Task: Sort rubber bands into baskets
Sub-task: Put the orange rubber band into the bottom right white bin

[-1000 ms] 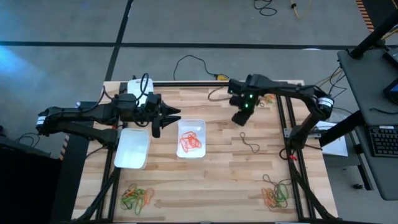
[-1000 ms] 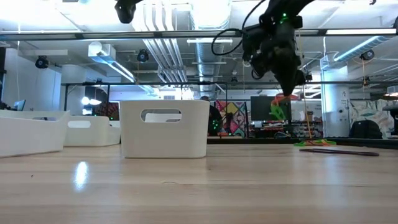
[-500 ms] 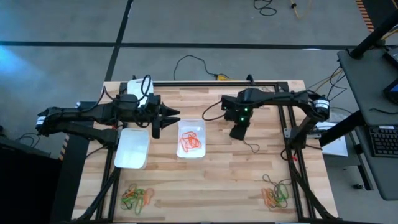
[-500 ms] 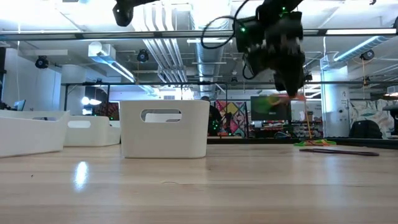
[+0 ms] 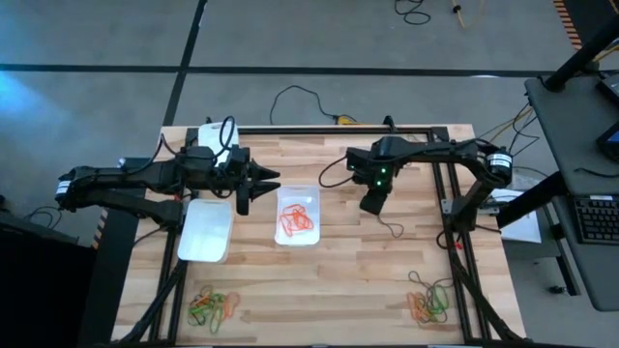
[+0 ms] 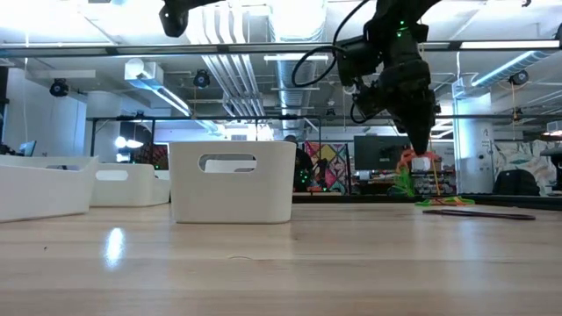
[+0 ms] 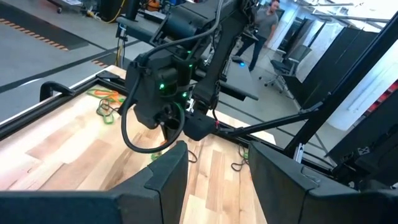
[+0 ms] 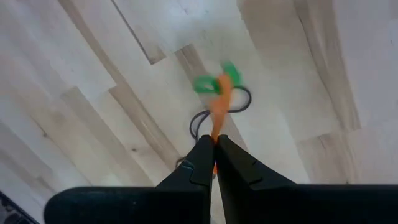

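Right gripper point(image 8: 214, 144) was pinched closed on orange and green rubber bands point(image 8: 219, 93), dangling above the table point(image 5: 348, 261), right of the middle basket point(image 5: 297, 215) holding orange bands. Left gripper point(image 5: 259, 186) hovered with fingers parted, holding nothing, between that basket and the left basket point(image 5: 205, 232).

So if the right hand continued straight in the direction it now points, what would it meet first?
The right hand, shut on an orange and green rubber band, points down at the table. Apart from its own load, it would probably first meet the dark rubber band lying there, though depth is unclear.
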You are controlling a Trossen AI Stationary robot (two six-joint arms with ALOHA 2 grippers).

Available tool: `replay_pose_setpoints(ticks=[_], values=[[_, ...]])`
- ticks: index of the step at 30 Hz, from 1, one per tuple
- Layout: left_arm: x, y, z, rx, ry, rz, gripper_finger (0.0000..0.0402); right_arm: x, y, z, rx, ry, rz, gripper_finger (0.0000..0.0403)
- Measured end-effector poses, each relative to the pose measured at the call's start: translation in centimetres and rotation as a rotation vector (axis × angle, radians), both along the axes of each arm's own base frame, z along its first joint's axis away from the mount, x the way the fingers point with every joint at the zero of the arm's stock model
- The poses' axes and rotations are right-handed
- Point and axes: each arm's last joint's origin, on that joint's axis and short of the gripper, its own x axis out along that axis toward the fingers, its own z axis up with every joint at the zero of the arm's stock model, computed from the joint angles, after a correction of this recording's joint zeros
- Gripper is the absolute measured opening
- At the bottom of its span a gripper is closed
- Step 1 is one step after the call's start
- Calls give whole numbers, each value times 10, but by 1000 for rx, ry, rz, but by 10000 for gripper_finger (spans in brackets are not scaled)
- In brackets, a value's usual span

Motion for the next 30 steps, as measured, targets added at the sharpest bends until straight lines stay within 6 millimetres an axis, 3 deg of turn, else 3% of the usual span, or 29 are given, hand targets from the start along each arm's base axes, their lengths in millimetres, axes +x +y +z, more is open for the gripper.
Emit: replay_pose_setpoints(ticks=[5, 13, 21, 30], values=[[8, 1, -7, 32, 39, -5, 154, -2, 3, 5, 2, -16, 4, 9], [54, 3, -50, 69, 233, -31, 154, -16, 17, 42, -46, -172, 32, 9], [117, 10, -61, 223, 319, -33, 154, -34, 23, 72, -112, -348, -29, 9], [201, 16, -72, 318, 350, -66, 165, -65, 32, 57, -128, -374, -63, 9]])
